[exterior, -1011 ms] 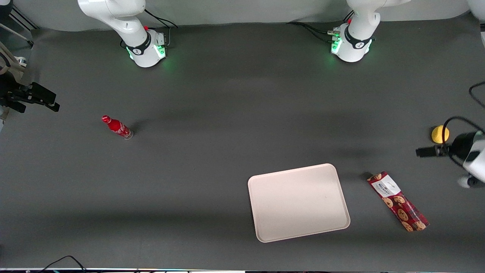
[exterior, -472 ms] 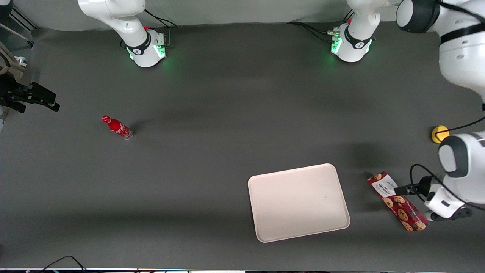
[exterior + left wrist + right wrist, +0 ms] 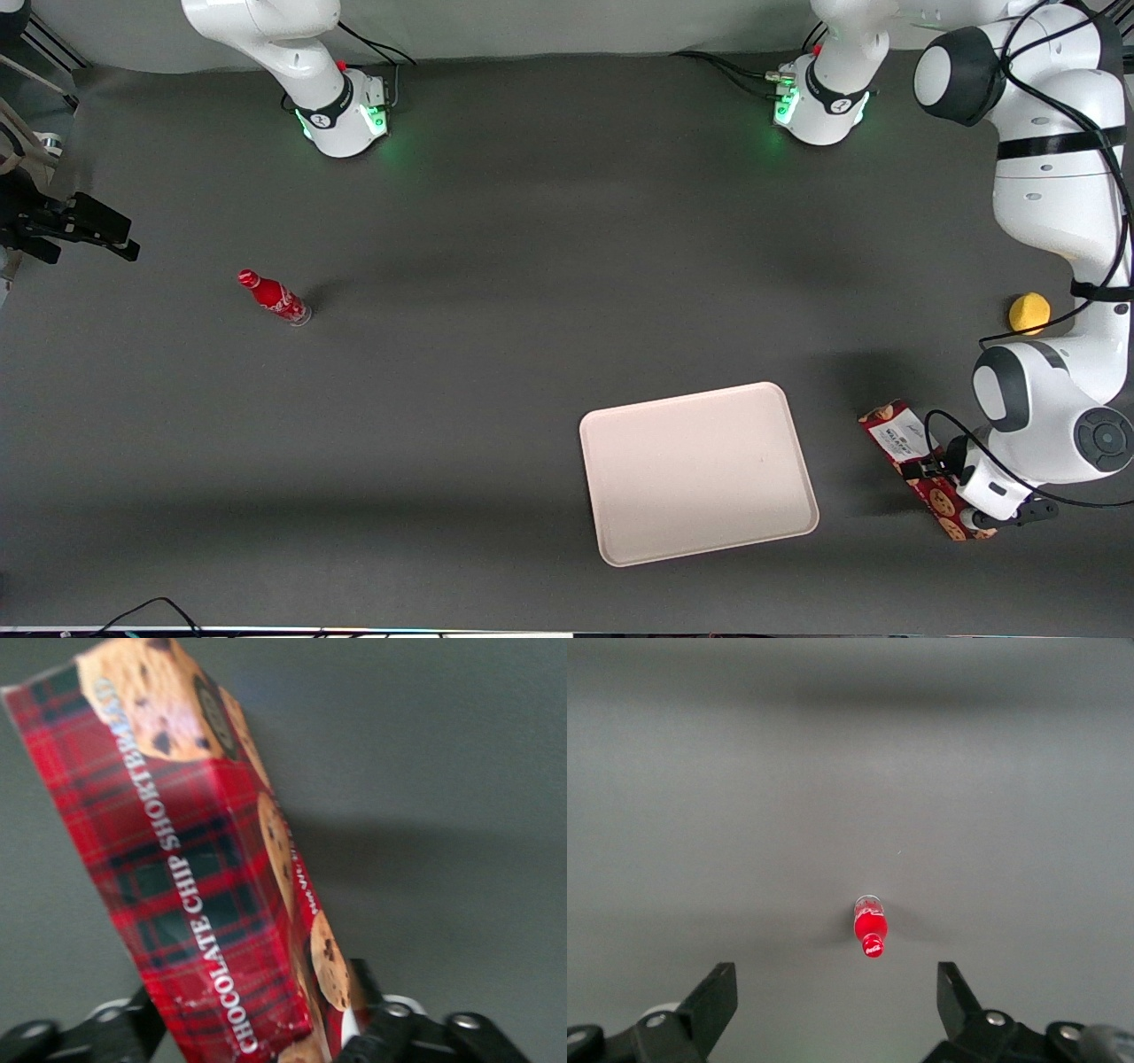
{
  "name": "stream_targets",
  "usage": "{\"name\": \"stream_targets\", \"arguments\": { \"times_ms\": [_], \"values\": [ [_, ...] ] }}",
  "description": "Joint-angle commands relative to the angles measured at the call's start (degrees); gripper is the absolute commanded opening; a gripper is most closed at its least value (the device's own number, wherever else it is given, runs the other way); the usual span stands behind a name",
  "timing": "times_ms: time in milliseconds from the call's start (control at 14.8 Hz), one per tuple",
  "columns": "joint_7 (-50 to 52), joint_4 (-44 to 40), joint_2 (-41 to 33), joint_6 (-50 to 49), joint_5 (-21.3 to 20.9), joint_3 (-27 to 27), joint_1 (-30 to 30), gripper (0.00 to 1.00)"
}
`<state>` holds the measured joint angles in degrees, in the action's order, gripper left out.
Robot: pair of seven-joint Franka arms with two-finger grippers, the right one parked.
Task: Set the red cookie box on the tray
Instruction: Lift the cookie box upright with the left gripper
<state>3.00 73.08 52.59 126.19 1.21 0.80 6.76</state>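
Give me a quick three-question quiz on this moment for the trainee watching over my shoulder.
1. True or false: the long dark-red plaid cookie box already lies on the flat pale cream-pink tray.
2. What straddles the box? A) the left arm's hand B) the small red soda bottle C) the yellow ball
3. Fill in: the box rests on the dark grey ____, beside the tray.

Key: 1 false; 2 A; 3 table.
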Motion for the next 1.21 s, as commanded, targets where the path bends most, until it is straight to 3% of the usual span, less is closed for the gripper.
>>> {"name": "stream_targets", "arguments": {
  "times_ms": [0, 337, 876, 1011, 1146],
  "values": [
    [0.87, 0.05, -0.91, -0.07, 0.54, -0.63, 0.18, 0.0],
    [1.13, -1.53, -2.84, -6.29, 0.54, -0.63, 0.0, 0.0],
    [1.48, -15.23, -8.38, -36.26, 0.54, -0.54, -0.26, 0.0],
    [5.5, -15.51, -11.09, -39.52, 0.89, 0.6, -0.35, 0.0],
    [13.65, -15.33, -13.91, -40.94, 0.81, 4.97, -0.87, 0.0]
  ]
}}
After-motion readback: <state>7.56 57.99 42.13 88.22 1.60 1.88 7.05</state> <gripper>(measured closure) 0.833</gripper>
